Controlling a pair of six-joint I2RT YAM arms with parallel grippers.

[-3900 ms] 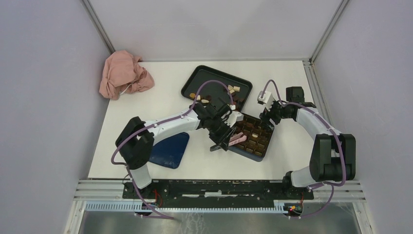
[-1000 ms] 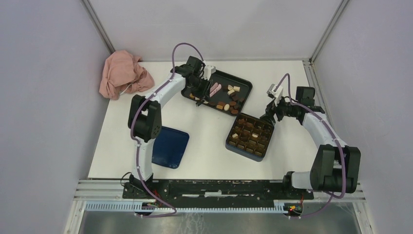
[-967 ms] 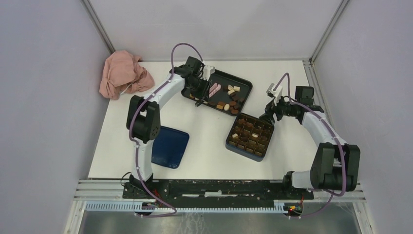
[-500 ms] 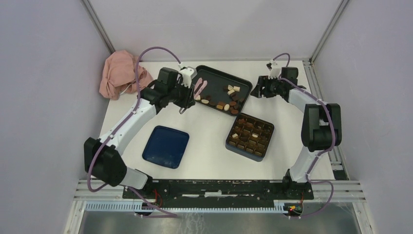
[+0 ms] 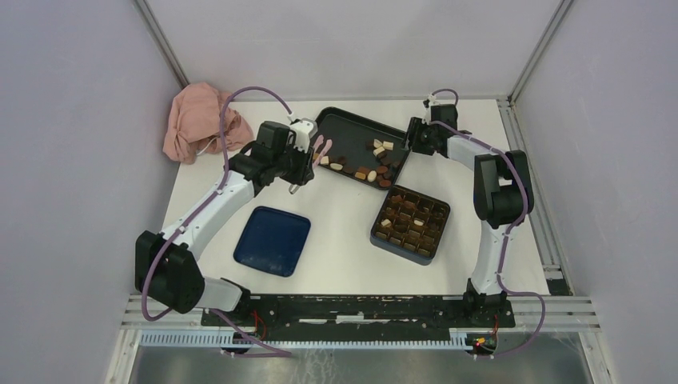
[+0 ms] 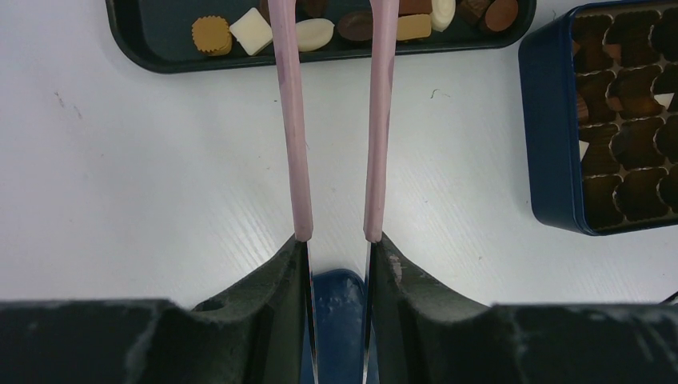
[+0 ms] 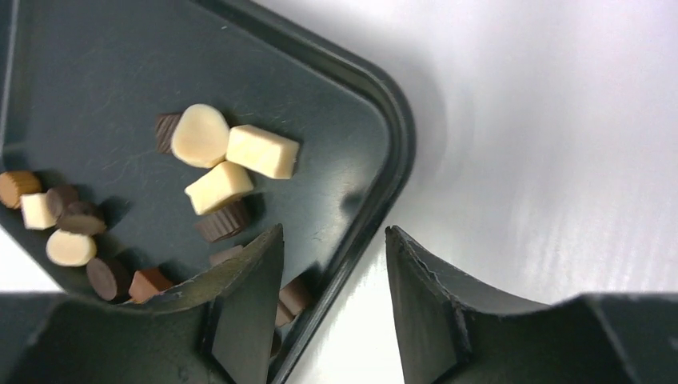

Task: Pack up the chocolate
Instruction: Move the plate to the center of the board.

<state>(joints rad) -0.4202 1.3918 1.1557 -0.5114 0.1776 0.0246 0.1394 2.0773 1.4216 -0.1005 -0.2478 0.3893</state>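
The chocolate [image 5: 369, 166] lies as several loose dark, tan and cream pieces in a black tray [image 5: 352, 128]; it also shows in the right wrist view [image 7: 232, 160] and the left wrist view [image 6: 256, 30]. More pieces sit in the dark blue box [image 5: 410, 225] with the brown grid insert. My left gripper [image 5: 301, 160] is shut on the pink tongs [image 6: 289, 120]. The tongs stand apart and reach towards the tray's near-left edge; their tips are out of the wrist view. My right gripper [image 7: 334, 232] is open and straddles the tray's right corner rim [image 7: 396, 144], one finger inside and one outside.
A dark blue lid [image 5: 273, 241] lies on the white table near the left arm. A crumpled pink cloth [image 5: 204, 120] sits at the back left. The box's wall [image 6: 552, 144] is to the right of the tongs in the left wrist view.
My left gripper has drawn back with the tongs from over the tray to its left edge. My right gripper has moved left to the tray's right corner.
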